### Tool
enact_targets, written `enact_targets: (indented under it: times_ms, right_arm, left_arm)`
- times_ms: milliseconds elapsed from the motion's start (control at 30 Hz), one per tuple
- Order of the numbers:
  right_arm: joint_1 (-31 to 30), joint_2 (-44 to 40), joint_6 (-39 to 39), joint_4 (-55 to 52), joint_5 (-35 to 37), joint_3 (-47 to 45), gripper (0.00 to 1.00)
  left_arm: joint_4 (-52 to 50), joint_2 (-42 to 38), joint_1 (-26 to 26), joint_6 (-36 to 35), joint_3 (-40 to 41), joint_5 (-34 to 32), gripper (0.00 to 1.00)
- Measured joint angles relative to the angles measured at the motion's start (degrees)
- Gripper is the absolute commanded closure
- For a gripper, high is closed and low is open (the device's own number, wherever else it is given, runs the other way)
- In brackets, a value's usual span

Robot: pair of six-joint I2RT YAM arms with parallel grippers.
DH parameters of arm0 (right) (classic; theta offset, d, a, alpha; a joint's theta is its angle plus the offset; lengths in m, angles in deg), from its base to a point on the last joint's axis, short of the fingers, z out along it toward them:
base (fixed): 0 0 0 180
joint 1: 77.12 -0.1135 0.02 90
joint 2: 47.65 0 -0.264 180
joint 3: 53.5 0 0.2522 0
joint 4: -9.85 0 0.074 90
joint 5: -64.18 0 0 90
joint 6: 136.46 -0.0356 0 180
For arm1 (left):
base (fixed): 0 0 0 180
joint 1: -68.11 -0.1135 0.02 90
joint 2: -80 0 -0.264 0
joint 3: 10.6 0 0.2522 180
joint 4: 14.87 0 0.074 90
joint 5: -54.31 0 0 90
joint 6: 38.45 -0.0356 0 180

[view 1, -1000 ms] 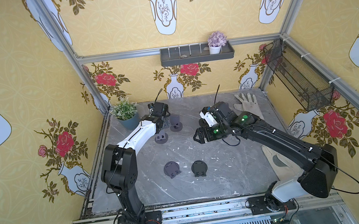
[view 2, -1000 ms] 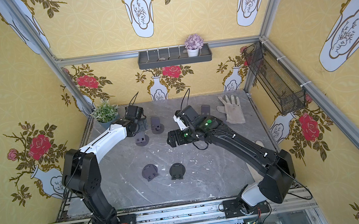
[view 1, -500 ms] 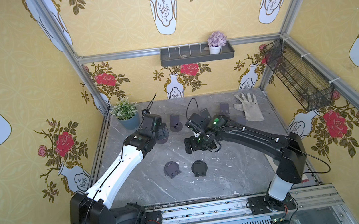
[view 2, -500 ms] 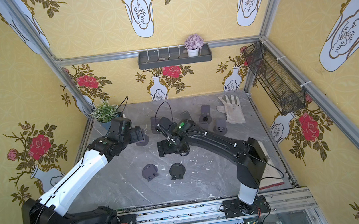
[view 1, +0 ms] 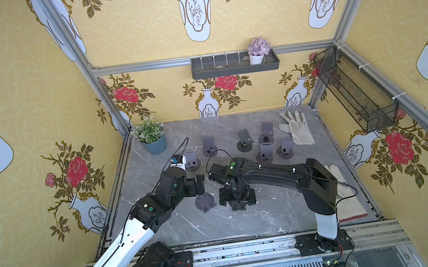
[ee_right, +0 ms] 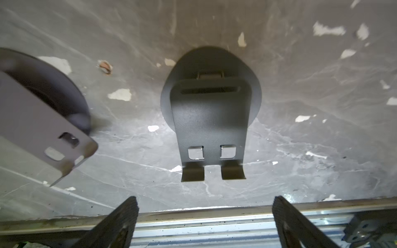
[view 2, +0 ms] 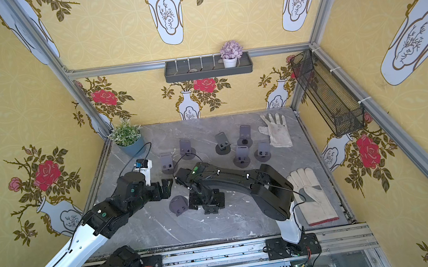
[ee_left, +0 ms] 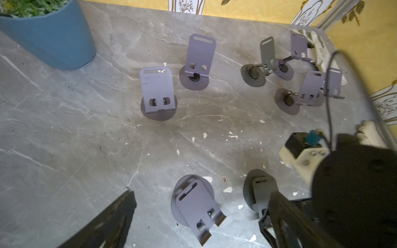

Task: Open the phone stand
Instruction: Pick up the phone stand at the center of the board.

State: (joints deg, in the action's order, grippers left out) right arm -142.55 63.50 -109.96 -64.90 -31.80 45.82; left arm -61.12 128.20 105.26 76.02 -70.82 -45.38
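Two folded phone stands (ee_left: 196, 206): near bench's (view 1: 273, 215) front edge.
Left arm (view 1: 160, 199), right arm (view 1: 267, 173): newly arrived at them.
Jaws: spread, empty, ready.

The phone stand (ee_right: 209, 120) was matt grey sheet metal with a fine-grained coating. The tabletop (ee_right: 311, 90) was smooth, veined grey stone-look, chipped white in spots. The glove (view 1: 298, 132) was white cloth.
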Motion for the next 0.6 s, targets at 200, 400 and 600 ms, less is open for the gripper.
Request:
enact_targets:
  times_ms: [200, 400, 600]
  right_arm:
    - [-0.7, 2.4, -3.3, 2.6, -0.7, -0.3, 0.00]
    - [0.1, 3.4, -4.2, 3.5, 0.2, -0.4, 0.03]
    - [2.4, 3.1, -3.6, 5.0, 1.3, -2.4, 0.04]
  left_arm:
    - [0.2, 0.6, 0.4, 0.0, 0.3, 1.1, 0.01]
    - [0.5, -0.6, 0.4, -0.5, 0.3, 1.6, 0.01]
    - [1.4, -1.5, 0.5, -0.9, 0.7, 2.6, 0.01]
